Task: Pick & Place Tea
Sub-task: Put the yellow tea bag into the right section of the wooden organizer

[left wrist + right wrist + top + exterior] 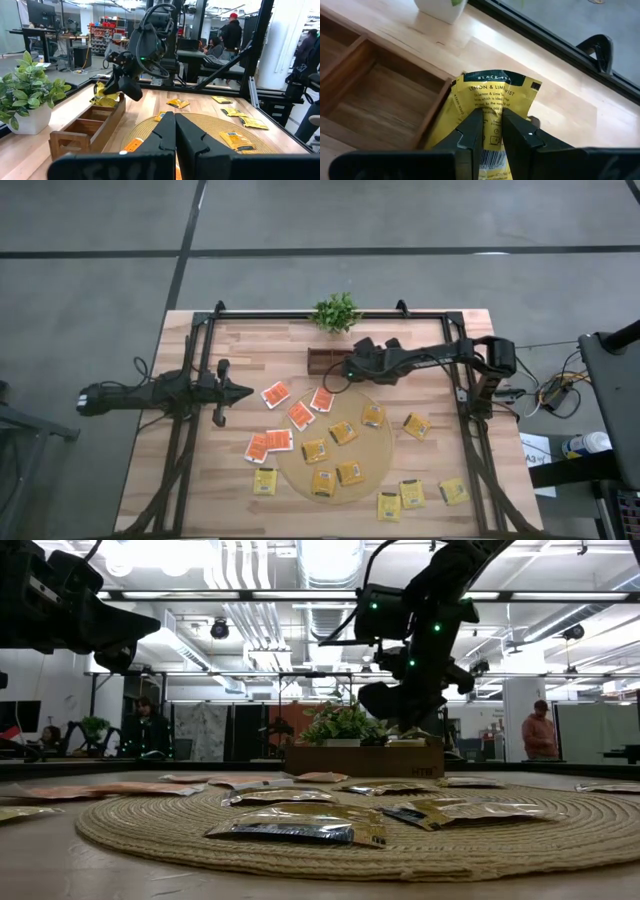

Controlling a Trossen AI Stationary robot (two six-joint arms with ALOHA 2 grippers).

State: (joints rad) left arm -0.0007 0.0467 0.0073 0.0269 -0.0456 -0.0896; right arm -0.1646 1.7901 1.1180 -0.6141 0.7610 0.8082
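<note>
My right gripper [350,370] is shut on a yellow tea packet [492,97] above the right end of a wooden divided box [328,361], which stands on the table behind the round woven mat [372,458]. From the left wrist view the packet [105,96] hangs at the box's far end [112,102]. Several yellow and orange-red tea packets lie flat on the mat and on the table around it, for instance an orange-red packet [300,415] and a yellow packet [417,425]. My left gripper [245,391] waits shut at the table's left, pointing level. My right gripper pinches the yellow packet between its two fingers [470,131], about midway across its printed face [492,112]. The fingers slant down from the table's right side. The packet is crumpled and juts out past the fingertips, over the box's end wall [437,112].
A small green plant [336,311] in a white pot stands just behind the box at the far edge. A black frame [470,430] runs along the table's sides. Bare wood lies between the box and the mat. People show in the room beyond.
</note>
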